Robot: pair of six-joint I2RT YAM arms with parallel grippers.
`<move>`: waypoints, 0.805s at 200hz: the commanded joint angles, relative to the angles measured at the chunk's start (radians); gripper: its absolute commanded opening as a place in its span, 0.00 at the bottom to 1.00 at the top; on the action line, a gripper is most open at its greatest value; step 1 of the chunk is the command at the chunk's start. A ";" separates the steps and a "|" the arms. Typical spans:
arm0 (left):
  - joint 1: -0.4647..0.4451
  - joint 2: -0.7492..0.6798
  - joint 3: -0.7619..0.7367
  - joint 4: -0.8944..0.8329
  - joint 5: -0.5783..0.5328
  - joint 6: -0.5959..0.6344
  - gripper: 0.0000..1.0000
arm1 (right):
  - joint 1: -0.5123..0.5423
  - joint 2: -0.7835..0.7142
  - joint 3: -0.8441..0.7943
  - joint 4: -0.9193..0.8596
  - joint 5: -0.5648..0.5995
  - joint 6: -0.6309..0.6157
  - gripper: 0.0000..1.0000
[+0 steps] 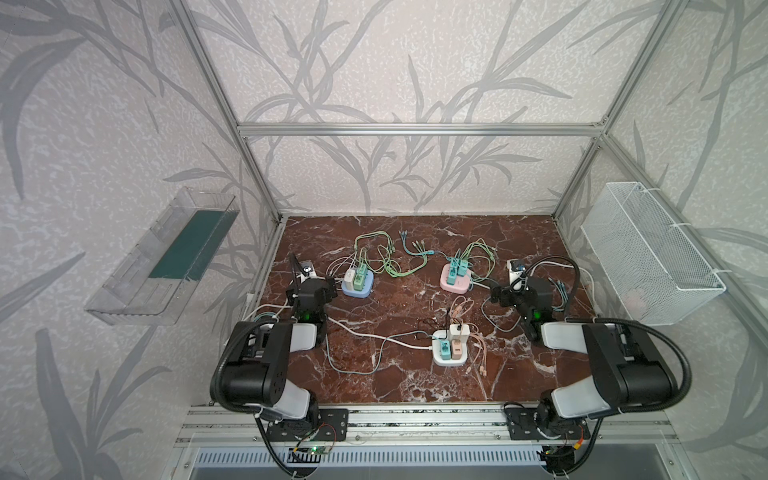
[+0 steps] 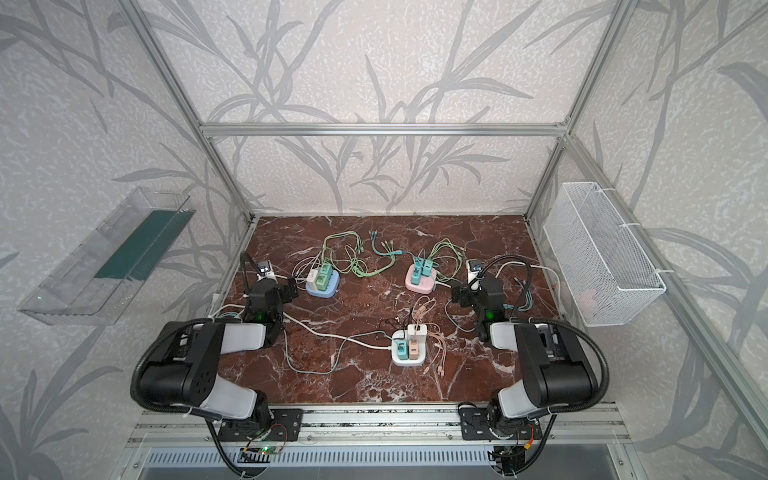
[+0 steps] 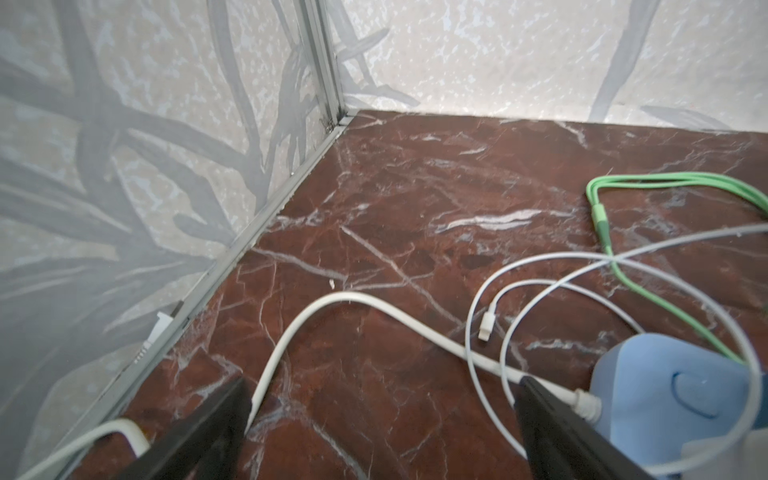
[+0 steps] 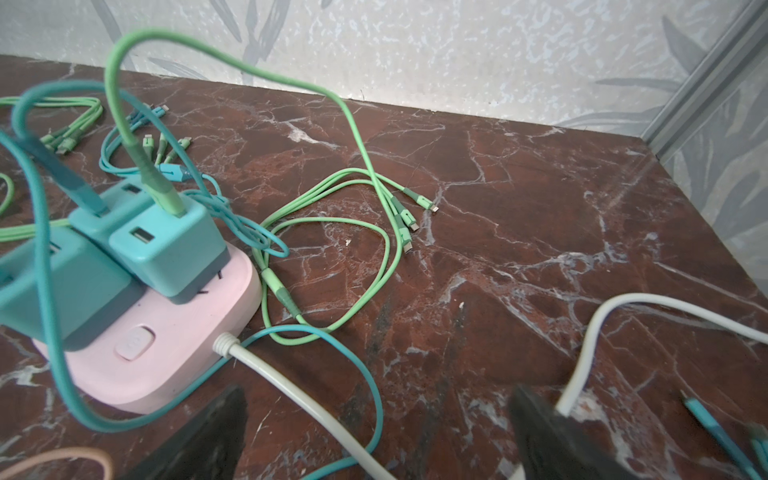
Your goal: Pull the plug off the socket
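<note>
Three sockets sit on the red marble table, seen in both top views. The blue socket point(image 1: 357, 289) carries a white plug point(image 1: 350, 277) and green plugs point(image 1: 360, 277). The pink socket point(image 1: 455, 282) carries teal plugs point(image 1: 457, 266). The white socket point(image 1: 449, 355) holds a white, a teal and a peach plug. My left gripper point(image 1: 331, 286) point(image 3: 384, 384) is open just left of the blue socket point(image 3: 665, 395), nothing between its fingers. My right gripper point(image 1: 496, 293) point(image 4: 376, 392) is open just right of the pink socket point(image 4: 166, 353), above its white cord; teal plugs point(image 4: 174, 245) stand upright.
Green, teal, white and peach cables point(image 1: 390, 257) trail across the table between the sockets. Small white camera mounts sit at each gripper. A clear tray point(image 1: 162, 257) hangs on the left wall, a white wire basket point(image 1: 648, 253) on the right.
</note>
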 commanded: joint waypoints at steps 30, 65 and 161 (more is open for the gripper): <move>-0.002 -0.284 0.264 -0.605 0.119 -0.112 0.99 | -0.005 -0.273 0.188 -0.556 0.001 0.145 0.95; -0.062 -0.513 0.189 -0.628 0.166 -0.222 0.99 | -0.001 -0.400 0.186 -0.722 -0.145 0.303 0.89; -0.646 -0.634 0.104 -0.718 0.084 -0.240 0.99 | 0.303 -0.654 0.072 -1.060 -0.038 0.635 0.74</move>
